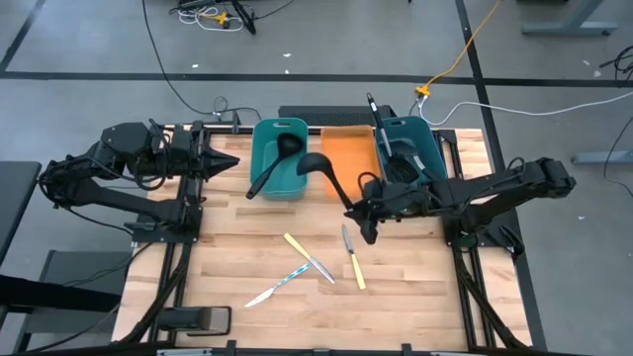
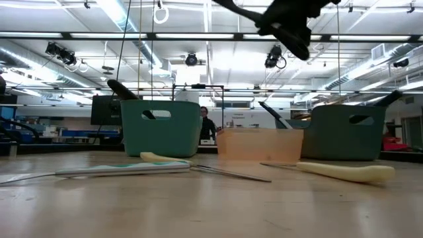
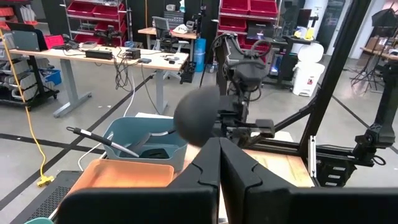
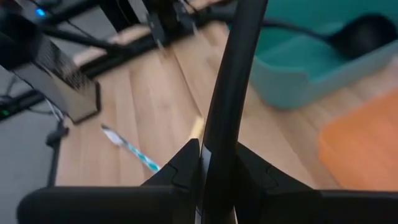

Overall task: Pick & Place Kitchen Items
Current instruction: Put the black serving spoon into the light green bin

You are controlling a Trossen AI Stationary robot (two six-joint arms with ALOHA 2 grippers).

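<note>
the right gripper (image 1: 364,210), clamped on a black ladle's (image 1: 318,164) handle, carries it mid-transfer; next it needs lowering into the left teal bin (image 1: 265,186), while the left gripper (image 1: 229,163) waits closed and empty.

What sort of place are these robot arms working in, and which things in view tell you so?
Probably a robotics lab or workshop: red storage bins on racks, a long workbench strewn with electronics and cables, and loose cables across the grey concrete floor around the wooden slatted table.

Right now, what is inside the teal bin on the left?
Inside the left teal bin one black ladle leans, its handle sticking out over the front rim. The bin's floor under it is partly covered, so more cannot be excluded.
</note>
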